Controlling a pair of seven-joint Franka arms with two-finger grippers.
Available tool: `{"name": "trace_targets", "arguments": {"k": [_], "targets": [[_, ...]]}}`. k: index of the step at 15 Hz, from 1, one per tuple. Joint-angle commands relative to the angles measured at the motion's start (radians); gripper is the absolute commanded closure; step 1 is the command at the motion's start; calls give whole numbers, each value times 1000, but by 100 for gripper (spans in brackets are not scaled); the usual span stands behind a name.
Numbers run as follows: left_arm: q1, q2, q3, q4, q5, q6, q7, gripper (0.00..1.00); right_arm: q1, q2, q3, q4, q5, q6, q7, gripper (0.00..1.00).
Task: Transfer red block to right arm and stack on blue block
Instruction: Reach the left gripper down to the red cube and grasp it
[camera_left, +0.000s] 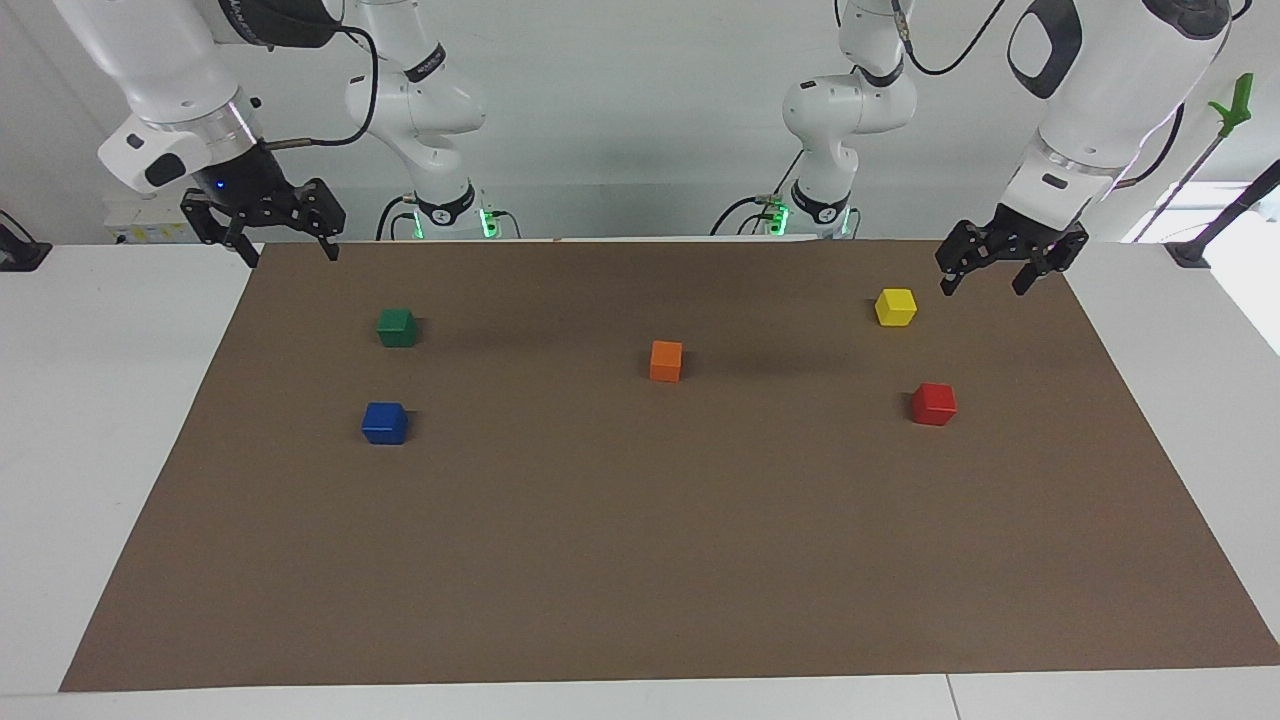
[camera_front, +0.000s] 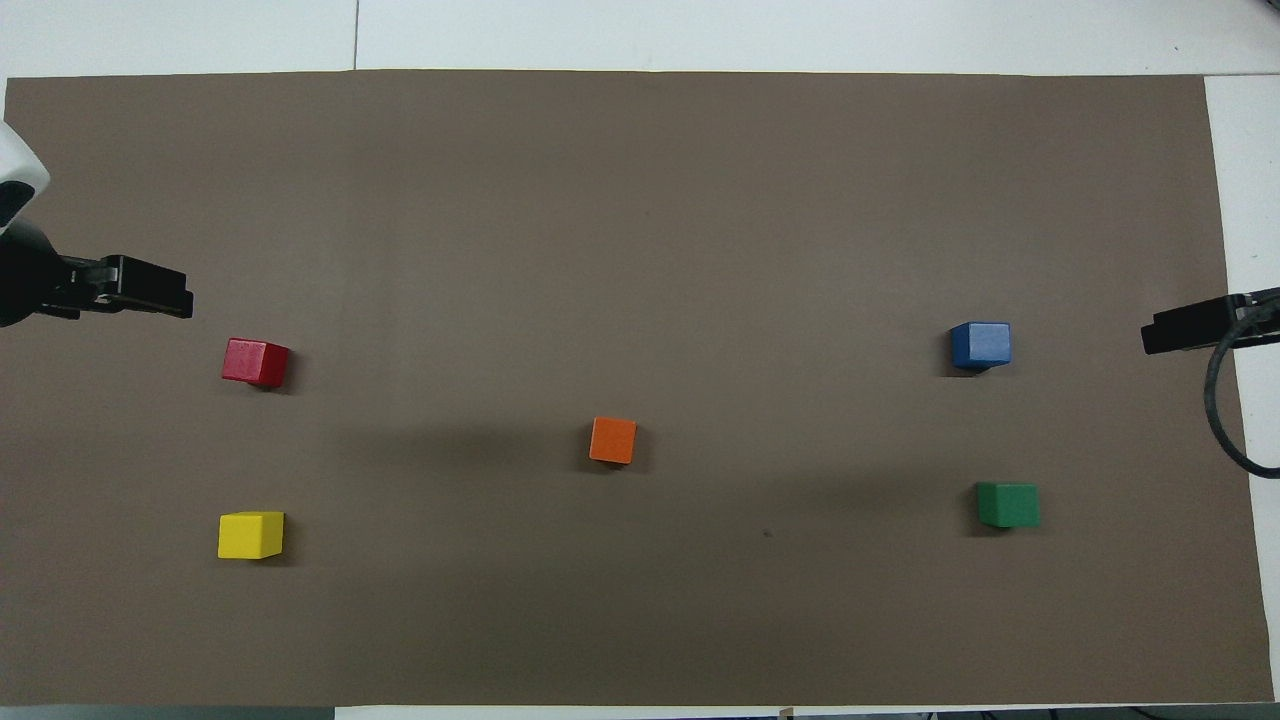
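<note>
- Near the robots' edge of the brown-papered counter (camera_left: 640, 560): left claw (camera_left: 1010, 268) up in the air with fingers spread, empty, by the corner at the left arm's end.
- Likewise right claw (camera_left: 262, 232), open and empty, waiting over the corner at the right arm's end.
- Farther out: small bright red wooden-looking cube (camera_left: 933, 403), resting well apart from the left claw, toward the left arm's end.
- Probably light, rigid, smooth; best pinched across two flat faces.
- Small deep blue cube (camera_left: 385, 422) toward the right arm's end, nothing stacked yet.
</note>
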Motion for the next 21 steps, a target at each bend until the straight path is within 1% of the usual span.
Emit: {"name": "trace_targets", "arguments": {"k": [1, 7, 9, 10, 12, 13, 14, 16, 17, 19, 20, 21], "targets": [[-2, -10, 6, -18, -12, 3, 5, 0, -21, -29, 17, -35, 16, 13, 10, 0], [-2, 1, 11, -1, -3, 17, 29, 0, -24, -30, 15, -32, 16, 8, 2, 0], [0, 5, 16, 2, -2, -30, -13, 0, -24, -30, 12, -32, 16, 8, 4, 0], [0, -4, 16, 1, 3, -9, -59, 0, -24, -30, 14, -33, 14, 8, 7, 0], [3, -22, 57, -59, 4, 77, -50, 0, -24, -30, 14, -36, 12, 11, 2, 0], [6, -22, 60, -76, 4, 83, -35, 0, -24, -33, 12, -44, 12, 11, -5, 0], [11, -11, 60, -94, 4, 100, 0, 0, -25, -44, 11, -64, 16, 14, -22, 0], [15, -7, 62, -180, 6, 160, 60, 0, -30, -70, 4, -134, 38, 46, -36, 0], [26, -7, 62, -234, 6, 205, 77, 0, -54, -79, 3, -173, 92, 75, -57, 0], [28, -4, 62, -349, 20, 339, 120, 0, -93, -78, 3, -231, 204, 120, -111, 0], [28, 8, 62, -398, 59, 406, 147, 0, -103, -76, 3, -251, 245, 134, -128, 0], [28, 37, 62, -430, 87, 466, 157, 0, -111, -78, 3, -275, 297, 140, -146, 0]]}}
